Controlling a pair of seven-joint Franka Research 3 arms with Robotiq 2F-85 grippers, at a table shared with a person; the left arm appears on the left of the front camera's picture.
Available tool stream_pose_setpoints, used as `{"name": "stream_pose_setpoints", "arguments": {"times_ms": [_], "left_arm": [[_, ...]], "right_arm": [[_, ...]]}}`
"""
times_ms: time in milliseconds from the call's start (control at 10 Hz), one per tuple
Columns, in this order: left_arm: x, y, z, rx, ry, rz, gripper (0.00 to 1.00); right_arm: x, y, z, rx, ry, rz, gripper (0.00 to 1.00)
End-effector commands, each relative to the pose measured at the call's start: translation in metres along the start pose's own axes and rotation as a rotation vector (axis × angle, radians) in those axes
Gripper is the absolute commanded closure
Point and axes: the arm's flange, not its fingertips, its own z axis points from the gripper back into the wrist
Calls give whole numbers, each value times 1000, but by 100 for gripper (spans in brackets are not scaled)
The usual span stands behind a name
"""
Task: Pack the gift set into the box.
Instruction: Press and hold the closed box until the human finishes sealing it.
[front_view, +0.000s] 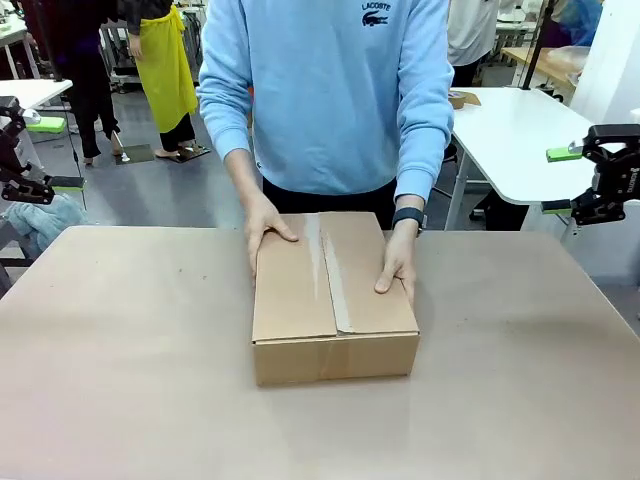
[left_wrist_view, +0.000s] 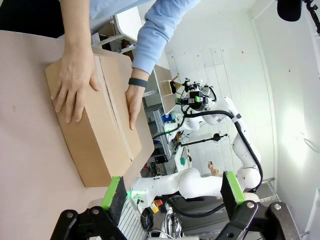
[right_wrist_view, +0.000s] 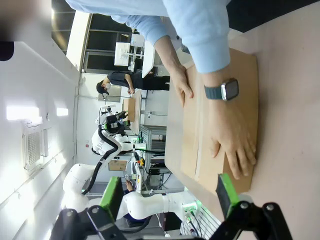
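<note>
**Closed box under a person's hands**

The table (front_view: 120, 360) held the box (front_view: 295, 300) at its middle, flaps shut, tape (front_view: 338, 295) along the seam. A person on the far side laid one hand (front_view: 266, 228) on its left part and the other hand (front_view: 398, 266) on its right. The left gripper (front_view: 58, 155) and right gripper (front_view: 560, 180) hung wide open and empty off the far left and right edges.

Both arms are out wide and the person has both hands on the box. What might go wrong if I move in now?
1. The person's hands lie flat on the box. The left gripper or right gripper, both open at the table's sides, may strike or pinch them on approach.
2. The flaps are shut with a tape strip along the seam, so pressing anything down would likely crush the top.
</note>
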Motion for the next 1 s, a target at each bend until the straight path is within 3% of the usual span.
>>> {"name": "stream_pose_setpoints", "arguments": {"times_ms": [0, 600, 700, 800, 900], "left_arm": [[-3, -1, 0, 6, 5, 3, 0], [0, 0, 0, 0, 0, 0, 0], [5, -29, -50, -24, 141, -217, 0], [8, -55, -119, -10, 246, -486, 0], [2, -66, -169, 56, 253, -678, 0]], "right_arm": [[0, 3, 2, -12, 16, -14, 0], [0, 0, 0, 0, 0, 0, 0], [5, 17, -45, -68, 127, 222, 0], [5, 31, -115, -27, 313, 504, 0], [-1, 39, -159, 29, 370, 674, 0]]}}
